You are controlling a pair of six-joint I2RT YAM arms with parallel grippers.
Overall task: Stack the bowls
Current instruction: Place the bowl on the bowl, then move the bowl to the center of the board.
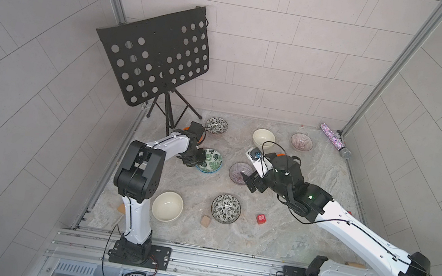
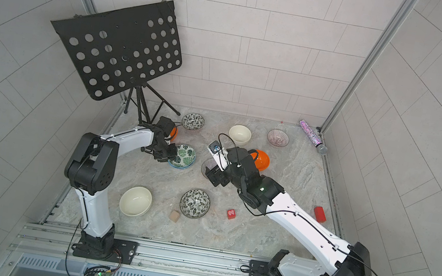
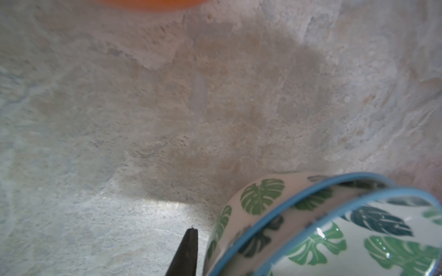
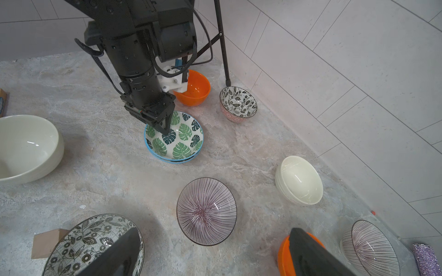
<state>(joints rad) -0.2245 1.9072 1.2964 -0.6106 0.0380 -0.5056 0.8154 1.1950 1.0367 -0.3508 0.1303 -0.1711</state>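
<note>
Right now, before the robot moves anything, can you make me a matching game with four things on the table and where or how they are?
Things
1. green-leaf bowls
2. red cube with a 2 on it
3. glittery tube
4. music stand

Clues
A. lying in the far corner
B. two nested, one inside the other
C. standing on thin black legs at the back
D. next to the nearer black-and-white patterned bowl

Pairs: 1-B, 2-D, 3-A, 4-C
</note>
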